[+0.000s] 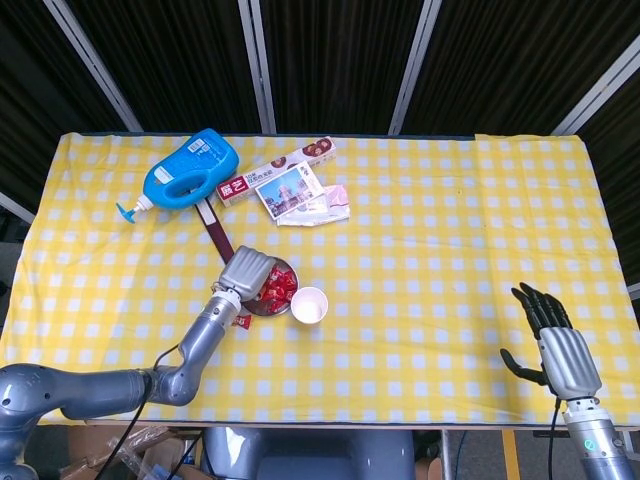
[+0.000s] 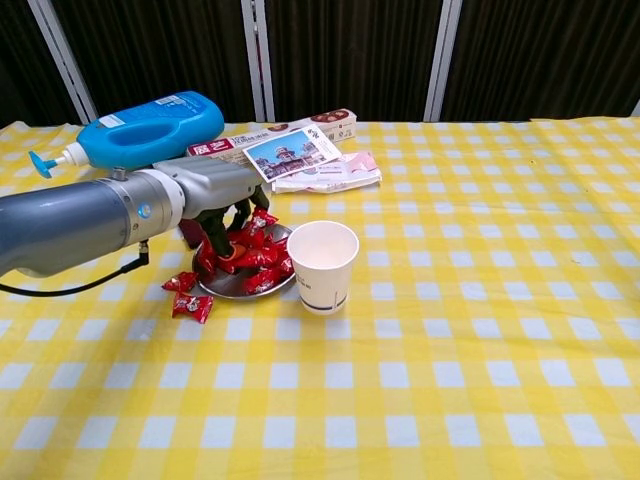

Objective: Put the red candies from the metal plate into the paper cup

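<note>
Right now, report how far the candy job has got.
Done: nothing visible; what can be seen of the paper cup inside looks empty. In hand: the left hand grips a bunch of red candies above the metal plate. Left: drop them in, plus two spilled candies on the cloth.

Grey metal arms – black cable, right robot hand (image 1: 553,342) w/ black fingers.

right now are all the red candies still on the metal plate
No: in the chest view two red candies lie on the tablecloth just left of the metal plate, outside its rim.
</note>
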{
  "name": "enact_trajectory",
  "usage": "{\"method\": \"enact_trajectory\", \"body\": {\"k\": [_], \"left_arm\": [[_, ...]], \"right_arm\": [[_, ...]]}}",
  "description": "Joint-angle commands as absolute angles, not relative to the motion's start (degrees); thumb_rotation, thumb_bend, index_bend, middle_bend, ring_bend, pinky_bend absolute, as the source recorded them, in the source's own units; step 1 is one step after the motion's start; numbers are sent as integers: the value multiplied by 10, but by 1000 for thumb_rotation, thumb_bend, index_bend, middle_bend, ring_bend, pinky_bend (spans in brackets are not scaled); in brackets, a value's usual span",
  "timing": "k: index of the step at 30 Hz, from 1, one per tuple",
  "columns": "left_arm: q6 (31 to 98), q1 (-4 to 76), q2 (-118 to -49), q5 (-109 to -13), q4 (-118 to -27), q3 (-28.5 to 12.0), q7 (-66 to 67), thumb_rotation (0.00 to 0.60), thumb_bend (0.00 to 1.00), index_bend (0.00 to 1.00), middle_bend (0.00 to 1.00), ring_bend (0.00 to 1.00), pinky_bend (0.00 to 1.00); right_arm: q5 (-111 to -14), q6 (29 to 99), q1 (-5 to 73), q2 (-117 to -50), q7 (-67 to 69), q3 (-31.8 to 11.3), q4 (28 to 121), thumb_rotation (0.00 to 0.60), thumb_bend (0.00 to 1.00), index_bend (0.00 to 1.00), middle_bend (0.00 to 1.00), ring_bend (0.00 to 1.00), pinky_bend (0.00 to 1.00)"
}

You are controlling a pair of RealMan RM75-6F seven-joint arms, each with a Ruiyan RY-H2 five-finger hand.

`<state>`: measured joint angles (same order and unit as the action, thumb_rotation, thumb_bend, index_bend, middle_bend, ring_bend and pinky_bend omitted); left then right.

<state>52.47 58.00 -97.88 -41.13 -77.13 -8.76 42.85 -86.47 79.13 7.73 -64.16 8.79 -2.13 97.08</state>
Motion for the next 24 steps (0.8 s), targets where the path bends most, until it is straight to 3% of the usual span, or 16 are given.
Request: {"method": "enact_trajectory", "body": {"k": [1,24], "left_arm": [[529,581,-974,-422,-775,-93,421,600,437,551,645,914,948],[590,580,-869,-459,-956,-125,428,600,437,563,655,914,948]], "right_arm": [[-865,792,77,-642,88,-21,971,600,388,0,0,0,0],[-866,796,75,-642,89,-21,971,600,388,0,0,0,0]]}}
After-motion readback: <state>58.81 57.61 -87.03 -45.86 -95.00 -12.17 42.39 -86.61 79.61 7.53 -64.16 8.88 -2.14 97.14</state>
